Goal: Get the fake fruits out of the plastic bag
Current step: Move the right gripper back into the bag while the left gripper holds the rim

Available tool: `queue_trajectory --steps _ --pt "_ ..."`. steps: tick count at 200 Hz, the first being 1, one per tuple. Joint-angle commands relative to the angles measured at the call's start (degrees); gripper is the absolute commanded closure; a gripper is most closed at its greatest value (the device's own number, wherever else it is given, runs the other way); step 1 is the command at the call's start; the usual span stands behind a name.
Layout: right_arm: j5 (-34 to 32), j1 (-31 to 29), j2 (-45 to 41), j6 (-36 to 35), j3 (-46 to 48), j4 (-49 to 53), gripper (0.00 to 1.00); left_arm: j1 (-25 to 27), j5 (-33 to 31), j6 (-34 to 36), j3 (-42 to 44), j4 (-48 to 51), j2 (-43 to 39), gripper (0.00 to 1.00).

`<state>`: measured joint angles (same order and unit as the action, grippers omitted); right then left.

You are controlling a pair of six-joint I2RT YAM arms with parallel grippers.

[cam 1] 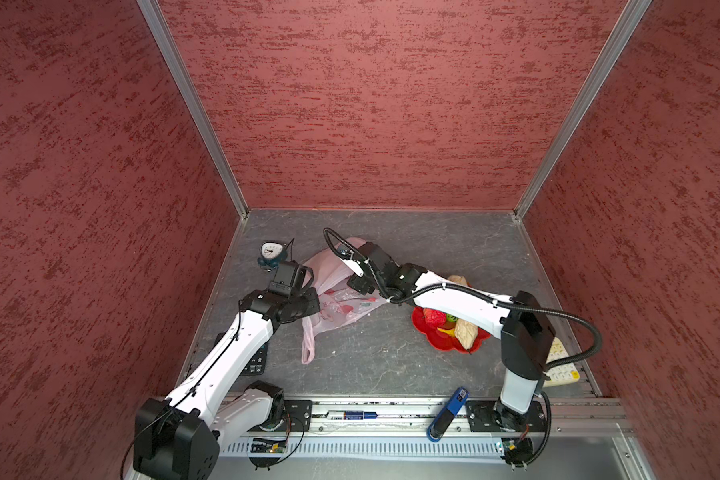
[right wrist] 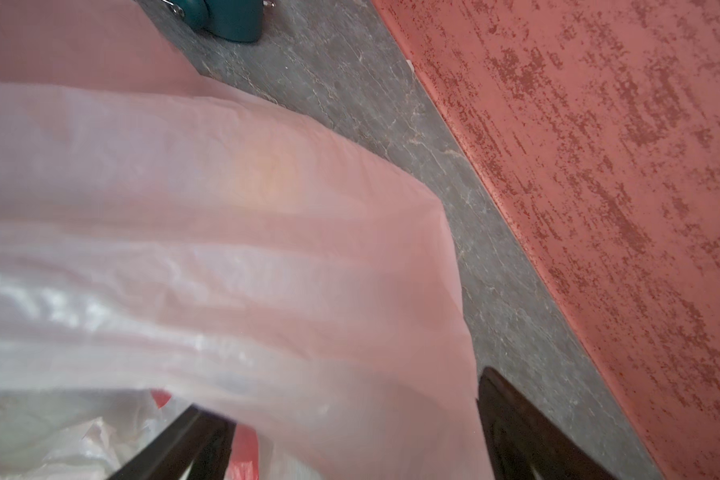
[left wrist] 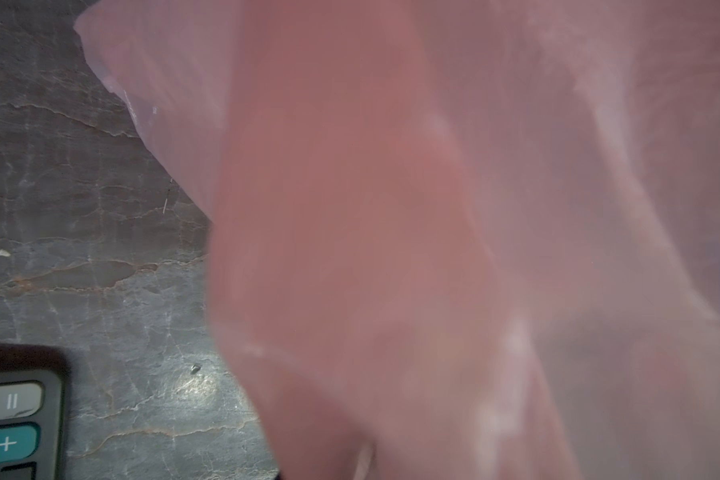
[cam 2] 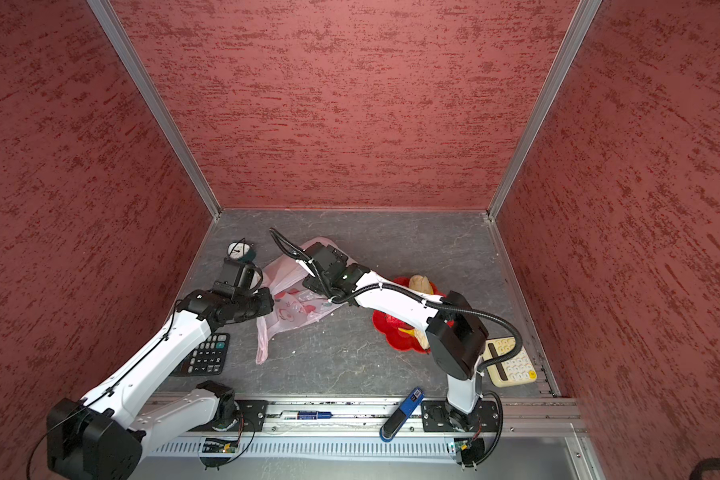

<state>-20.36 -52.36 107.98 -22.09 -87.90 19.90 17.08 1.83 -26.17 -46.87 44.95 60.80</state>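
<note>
Pink bag film drapes over my right gripper, spread wide, probably feeling for fruit; my left gripper sits at its edge, grip hidden.

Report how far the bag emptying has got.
Done: strawberry, banana and a cream lump lie on the red plate. In hand: the open right tool straddles film of the plastic bag. Left: an orange glow through the film suggests fruit still inside.
</note>
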Motion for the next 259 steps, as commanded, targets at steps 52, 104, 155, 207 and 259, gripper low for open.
queue_trajectory --steps 52,104,155,207,259 --pt "-0.3 -0.6 13.3 -9.7 -14.1 -4.6 0.15 -1.0 2.1 0.0 2.8 -4.7 -1.0 0.79" --pt "-0.2 -0.7 14.1 -11.0 -11.4 -12.1 0.59 -2.9 2.0 -0.2 2.9 -10.2 2.9 0.80" --pt "-6.7 -3.2 7.5 -15.5 0.6 -27.7 0.85 -3.5 2.6 -0.8 1.1 -13.5 5.4 0.80" --pt "-14.6 -6.4 1.4 -19.9 11.2 -43.7 0.90 -3.8 3.4 -1.1 1.2 -13.9 5.0 0.81" --pt "-17.8 -8.9 -1.7 -25.9 16.8 -54.8 0.92 -3.9 5.8 -2.5 2.7 -15.6 4.2 0.80"
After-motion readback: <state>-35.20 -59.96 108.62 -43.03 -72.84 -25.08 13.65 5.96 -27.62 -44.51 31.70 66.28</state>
